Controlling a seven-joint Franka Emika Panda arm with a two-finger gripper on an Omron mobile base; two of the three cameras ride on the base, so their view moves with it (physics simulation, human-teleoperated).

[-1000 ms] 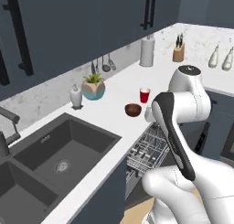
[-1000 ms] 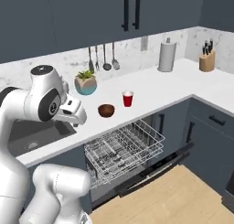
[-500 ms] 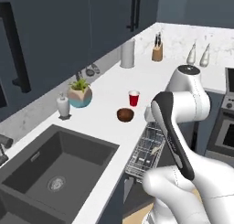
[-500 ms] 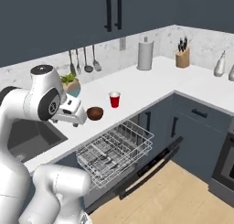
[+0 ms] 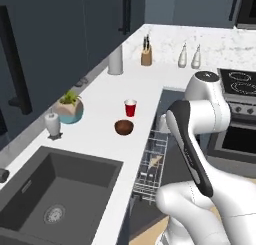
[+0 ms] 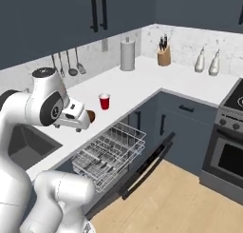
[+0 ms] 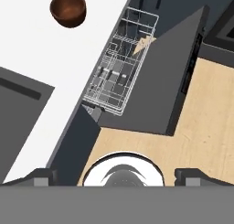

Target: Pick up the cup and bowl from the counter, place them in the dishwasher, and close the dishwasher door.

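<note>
Red plastic with a white rim marks the small tapered cup [image 5: 130, 108], which is seen standing upright on the long white speckled stone-look counter [image 5: 102, 101], near its front edge. Just beside it, toward the sink, the small round dark reddish-brown bowl [image 5: 124, 127] is set on the same worktop, apart from the cup and untouched. Below the counter edge, the dishwasher [image 6: 124, 157] is found open: its white wire rack [image 6: 108, 151] is pulled out, and the flat dark grey dishwasher door [image 6: 144, 166] with a thin dark bar handle is folded down over the pale wood floor [image 6: 190, 199].

The gripper [image 7: 117, 175] is held above the floor in front of the dishwasher, its two dark fingertips [image 7: 40, 176] spread wide at the two sides of the hand view and nothing is held between them. The bowl is seen at the top left of that view, well apart from the claw.

Further along the counter, a dark sink [image 5: 50, 199] is set in the worktop. Near the wall, a teal-blue round pot with a green plant [image 5: 69, 109], a grey-white cylinder canister [image 5: 115, 60], a wooden knife block [image 5: 146, 56] and two pale bottles [image 5: 190, 56] are placed.
</note>
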